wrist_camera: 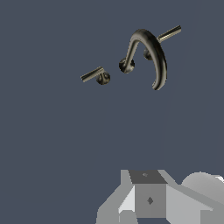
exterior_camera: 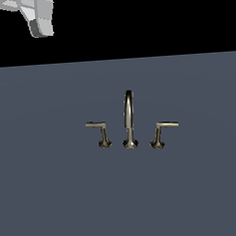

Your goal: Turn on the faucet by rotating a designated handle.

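Three-piece brushed-metal faucet (exterior_camera: 129, 120), arched spout

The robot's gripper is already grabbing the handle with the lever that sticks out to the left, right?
No. The gripper is grabbing nothing: in the exterior view it hangs high at the upper left, far from the handle. That handle's lever does point to that view's left, beside the spout.

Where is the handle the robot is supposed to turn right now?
In the exterior view, the handle stands on the grey surface at the left of the tall spout, its lever pointing left. The gripper is far off, top left.
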Tool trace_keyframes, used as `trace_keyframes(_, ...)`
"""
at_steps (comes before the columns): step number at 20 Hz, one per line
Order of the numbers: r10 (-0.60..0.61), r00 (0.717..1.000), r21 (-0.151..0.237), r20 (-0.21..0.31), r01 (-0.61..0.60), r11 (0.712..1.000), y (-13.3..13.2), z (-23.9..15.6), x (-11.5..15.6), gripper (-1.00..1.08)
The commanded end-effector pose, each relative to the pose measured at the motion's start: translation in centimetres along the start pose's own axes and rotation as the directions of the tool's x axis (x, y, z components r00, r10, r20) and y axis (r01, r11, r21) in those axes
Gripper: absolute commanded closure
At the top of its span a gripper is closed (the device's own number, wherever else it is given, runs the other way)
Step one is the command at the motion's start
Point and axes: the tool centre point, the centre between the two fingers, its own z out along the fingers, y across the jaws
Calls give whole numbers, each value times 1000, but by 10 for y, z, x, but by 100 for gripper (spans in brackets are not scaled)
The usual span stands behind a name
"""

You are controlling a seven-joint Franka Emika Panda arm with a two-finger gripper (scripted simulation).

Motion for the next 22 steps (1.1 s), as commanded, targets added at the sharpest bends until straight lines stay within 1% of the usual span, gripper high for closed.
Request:
trace_keyframes(1,58,998,2,-1,-58,998,-10,13,5,108)
trace_keyframes(6,167,986,5,-2,-167,986,-28,38,17,108)
trace_keyframes(11,271,963,8,-3,-271,963,-45,62,30,108)
trace_keyframes(16,366,931,11,-4,-366,931,-59,84,45,108)
trace_keyframes(22,469,883,13,-5,-469,883,-73,110,63,108)
